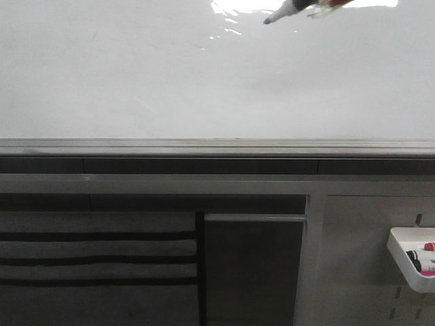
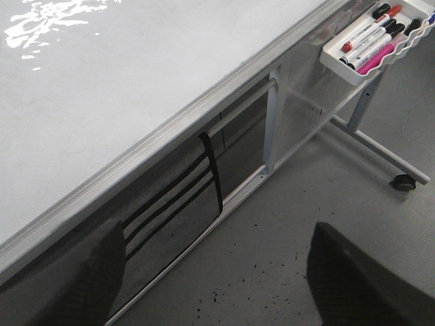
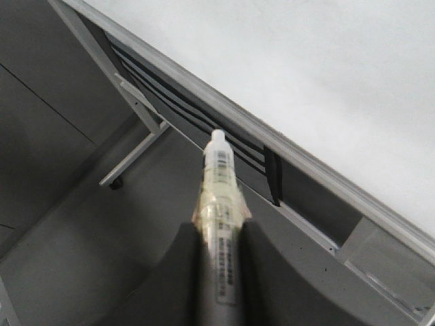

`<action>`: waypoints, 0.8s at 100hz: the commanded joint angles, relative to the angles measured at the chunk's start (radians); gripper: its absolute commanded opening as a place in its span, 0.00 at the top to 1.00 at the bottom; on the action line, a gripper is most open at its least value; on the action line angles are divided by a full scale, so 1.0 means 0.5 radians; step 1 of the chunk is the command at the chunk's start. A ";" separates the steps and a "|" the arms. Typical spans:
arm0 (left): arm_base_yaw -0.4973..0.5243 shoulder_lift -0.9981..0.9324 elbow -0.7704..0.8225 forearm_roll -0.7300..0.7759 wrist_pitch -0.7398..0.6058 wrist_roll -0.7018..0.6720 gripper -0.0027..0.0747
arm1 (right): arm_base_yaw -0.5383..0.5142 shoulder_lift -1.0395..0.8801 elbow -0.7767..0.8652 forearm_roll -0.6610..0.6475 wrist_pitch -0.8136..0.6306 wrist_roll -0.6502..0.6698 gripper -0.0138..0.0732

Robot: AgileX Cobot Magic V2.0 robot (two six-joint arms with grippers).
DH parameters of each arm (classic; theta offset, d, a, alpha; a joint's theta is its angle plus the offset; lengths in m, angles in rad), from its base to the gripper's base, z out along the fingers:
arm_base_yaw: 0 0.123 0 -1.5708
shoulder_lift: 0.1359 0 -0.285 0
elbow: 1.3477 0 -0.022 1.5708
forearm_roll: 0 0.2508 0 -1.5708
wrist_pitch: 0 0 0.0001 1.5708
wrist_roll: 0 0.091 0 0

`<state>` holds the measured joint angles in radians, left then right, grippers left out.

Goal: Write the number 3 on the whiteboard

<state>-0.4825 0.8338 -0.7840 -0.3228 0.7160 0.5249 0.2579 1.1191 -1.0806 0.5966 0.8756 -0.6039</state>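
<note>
Front view: the whiteboard [image 1: 170, 75] fills the upper half, glossy and bare of any visible mark, with bright glare at about 12 o'clock. A marker [image 1: 289, 10] slants in from the top edge at about 1 o'clock, its dark tip pointing down-left close to the board; whether it touches cannot be told. A grey metal ledge [image 1: 217, 146] runs along the board's lower edge. Below it hangs a striped grey fabric panel [image 1: 95, 258], and at 4 o'clock a white tray [image 1: 401, 261] of markers is fixed to a grey perforated panel [image 1: 353, 265].

Left wrist view: the left claw [image 2: 217, 272] is spread wide and holds nothing, its dark fingers [image 2: 95, 278] at either lower corner. Past it lie the board, the ledge, the tray with red, black and pink markers, a caster wheel [image 2: 405, 182] and a grey speckled floor [image 2: 292, 217].

Right wrist view: the right claw [image 3: 219, 234] is closed tight on the marker's barrel, its capless back end towards the camera. The board's frame leg and grey floor lie behind. No digit 3 is visible in any view.
</note>
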 commanded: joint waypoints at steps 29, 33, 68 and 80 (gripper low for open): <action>0.003 0.084 -0.055 -0.054 -0.137 -0.021 0.30 | 0.201 0.481 -0.552 -0.182 -0.179 0.064 0.90; 0.003 0.097 -0.055 -0.054 -0.137 -0.021 0.30 | 0.201 0.521 -0.586 -0.182 -0.170 0.064 0.90; 0.003 0.202 -0.055 -0.054 -0.147 -0.016 0.30 | 0.201 0.592 -0.682 -0.186 -0.188 0.064 0.90; 0.003 0.207 -0.055 -0.051 -0.092 -0.016 0.30 | 0.201 0.592 -0.682 -0.193 -0.219 0.064 0.90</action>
<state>-0.4825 0.9441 -0.7840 -0.3236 0.7073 0.5249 0.3564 1.4459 -1.3858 0.4844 0.8268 -0.5736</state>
